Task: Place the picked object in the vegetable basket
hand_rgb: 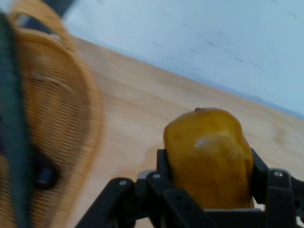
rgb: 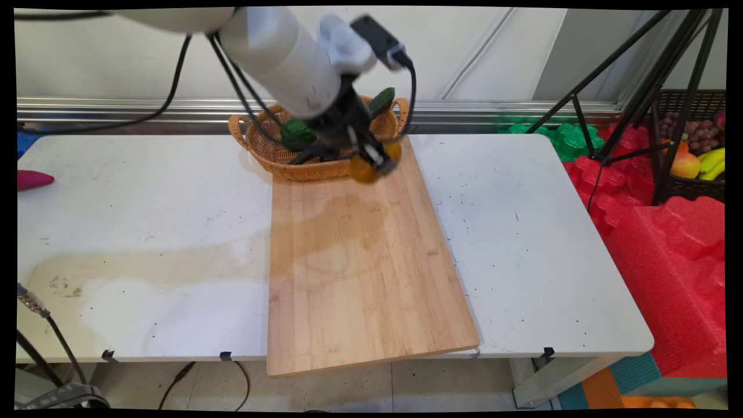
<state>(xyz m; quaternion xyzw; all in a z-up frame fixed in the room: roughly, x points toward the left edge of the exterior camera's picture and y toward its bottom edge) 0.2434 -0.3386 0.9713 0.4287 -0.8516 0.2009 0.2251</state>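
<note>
Mango [hand_rgb: 208, 159], yellow-orange, sits pinched between the fingers of the black gripper [rgb: 376, 162], lifted just above the far end of a wooden board [rgb: 360, 261], beside a wicker basket [rgb: 273, 152]. One board lies across a white table [rgb: 145, 232], stained and speckled. The wicker basket holds two green vegetables [rgb: 297, 130]. Behind runs a pale wall; red foam [rgb: 667, 244] and one tripod [rgb: 644, 87] stand to the right.
</note>
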